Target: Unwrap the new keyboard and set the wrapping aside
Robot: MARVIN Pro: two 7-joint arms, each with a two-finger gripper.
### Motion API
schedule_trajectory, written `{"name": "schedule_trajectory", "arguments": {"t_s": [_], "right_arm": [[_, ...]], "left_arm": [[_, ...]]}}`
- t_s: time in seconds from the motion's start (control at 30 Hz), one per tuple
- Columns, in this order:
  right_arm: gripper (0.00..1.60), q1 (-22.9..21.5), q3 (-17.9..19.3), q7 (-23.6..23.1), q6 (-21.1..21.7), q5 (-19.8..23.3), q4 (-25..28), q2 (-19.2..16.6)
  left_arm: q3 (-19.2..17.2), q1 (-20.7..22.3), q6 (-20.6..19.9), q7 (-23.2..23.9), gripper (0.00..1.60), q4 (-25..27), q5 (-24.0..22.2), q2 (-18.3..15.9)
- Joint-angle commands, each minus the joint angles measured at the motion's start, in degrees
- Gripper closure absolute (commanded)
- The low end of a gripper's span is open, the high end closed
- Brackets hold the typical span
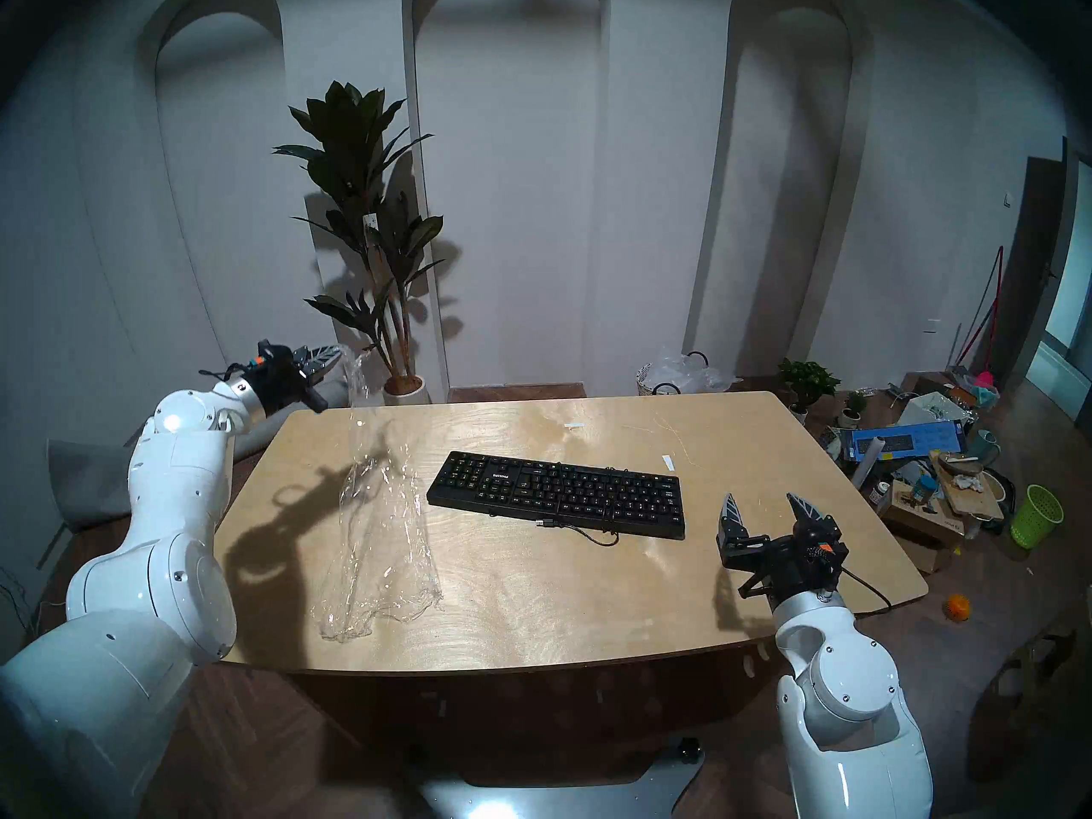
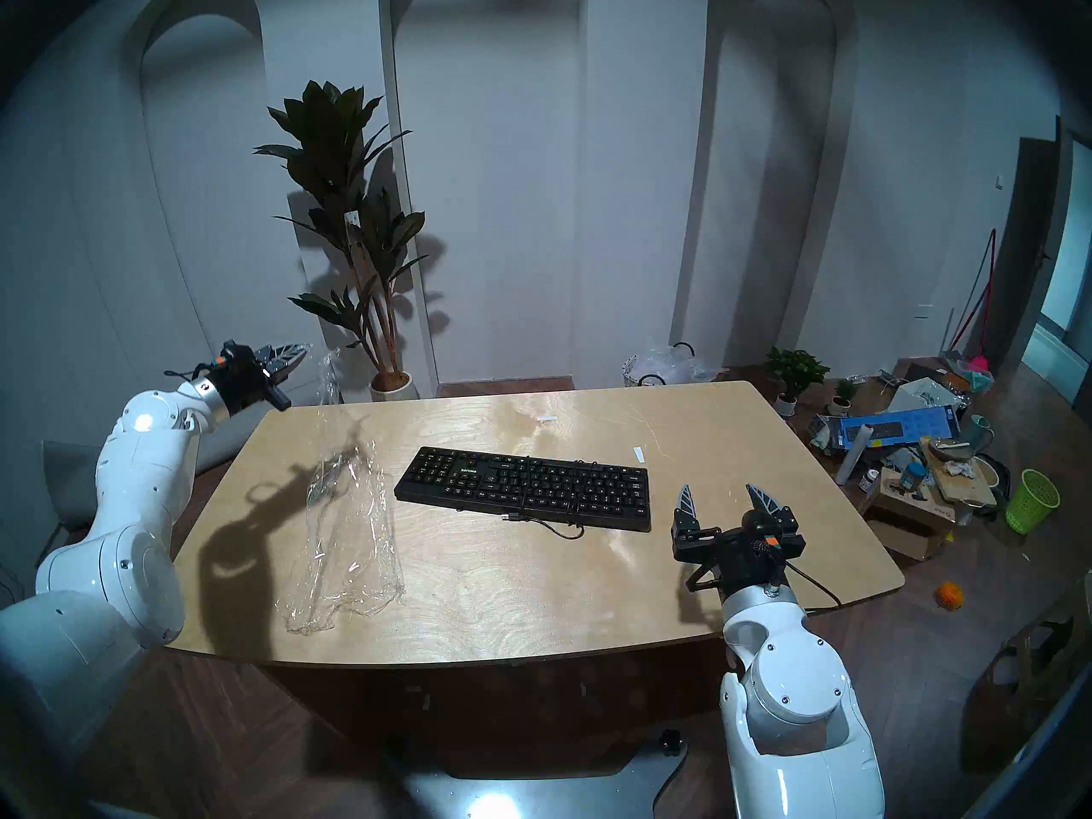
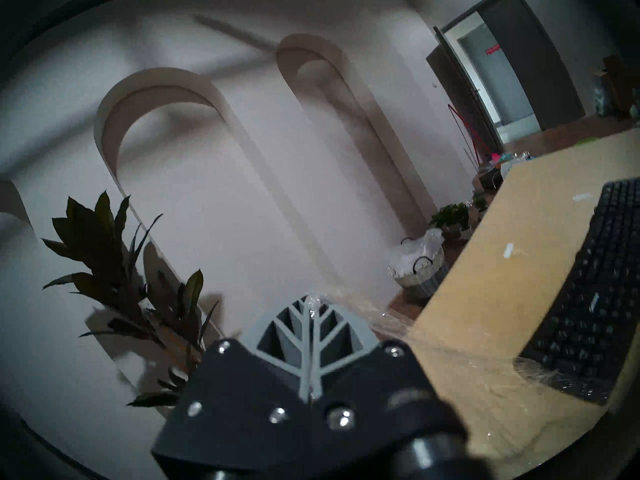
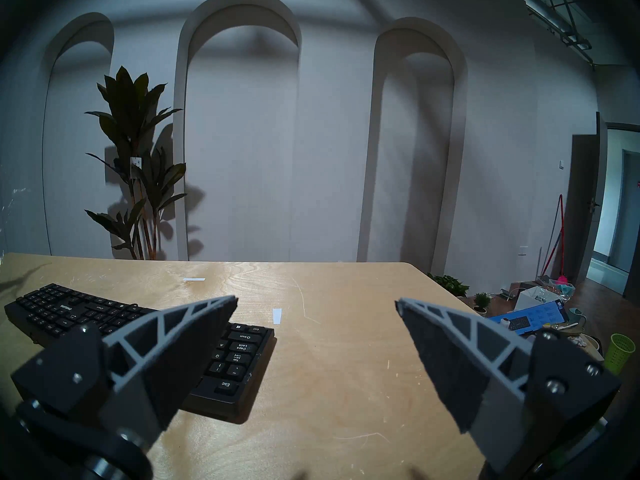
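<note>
The black keyboard (image 1: 558, 494) lies bare in the middle of the wooden table (image 1: 591, 611), its thin cable looped at its near edge. The keyboard (image 4: 138, 330) also shows in the right wrist view, and the keyboard (image 3: 588, 295) in the left wrist view. The clear crinkly wrapping (image 1: 378, 534) hangs from my left gripper (image 1: 338, 354), which is shut on its top end, raised past the table's far left corner. The sheet's lower part rests on the table left of the keyboard. My right gripper (image 1: 762, 504) stands open and empty above the table, right of the keyboard.
A tall potted plant (image 1: 360, 209) stands behind the far left corner. A basket with clear plastic (image 1: 679, 374) sits behind the far edge. Floor clutter at the right includes a blue keyboard box (image 1: 904, 439) and a green bin (image 1: 1035, 516). Small white paper strips (image 1: 668, 462) lie on the table.
</note>
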State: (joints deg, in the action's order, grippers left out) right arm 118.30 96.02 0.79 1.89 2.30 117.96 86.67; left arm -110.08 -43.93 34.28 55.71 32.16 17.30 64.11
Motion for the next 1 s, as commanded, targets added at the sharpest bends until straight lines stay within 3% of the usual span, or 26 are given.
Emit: {"name": "schedule_trajectory", "arguments": {"t_s": [0.0,0.33,0.47,0.63,0.67,0.7,0.73,0.97], "right_arm": [[0.0,-0.11,0.0,0.14,-0.19,-0.1,1.67,0.07],[0.0,-0.06,-0.01,0.17,-0.11,-0.13,1.77,0.09],[0.0,-0.06,0.0,0.16,-0.11,-0.13,1.76,0.09],[0.0,-0.12,0.0,0.13,-0.18,-0.11,1.66,0.08],[0.0,-0.14,0.0,0.12,-0.2,-0.1,1.62,0.07],[0.0,-0.16,0.0,0.11,-0.21,-0.1,1.58,0.07],[0.0,-0.17,0.01,0.1,-0.22,-0.1,1.56,0.06],[0.0,-0.25,0.01,0.08,-0.24,-0.08,1.43,0.05]], "left_arm": [[2.16,-0.24,7.1,-3.5,1.6,-3.74,2.68,-1.09],[3.89,0.67,14.75,-3.83,1.6,-12.18,4.82,-1.6],[2.59,-1.82,12.98,2.62,1.6,-10.96,1.85,-1.69],[4.39,-3.47,10.96,7.29,1.6,-10.88,0.95,-3.14],[5.15,-3.47,10.19,8.15,1.46,-11.06,1.43,-3.62],[5.84,-3.65,9.87,8.13,0.45,-11.0,1.89,-4.0],[6.04,-4.07,9.86,8.86,0.0,-10.77,1.68,-4.35],[5.86,-5.11,7.04,11.61,0.0,-9.95,-1.38,-4.88]]}}
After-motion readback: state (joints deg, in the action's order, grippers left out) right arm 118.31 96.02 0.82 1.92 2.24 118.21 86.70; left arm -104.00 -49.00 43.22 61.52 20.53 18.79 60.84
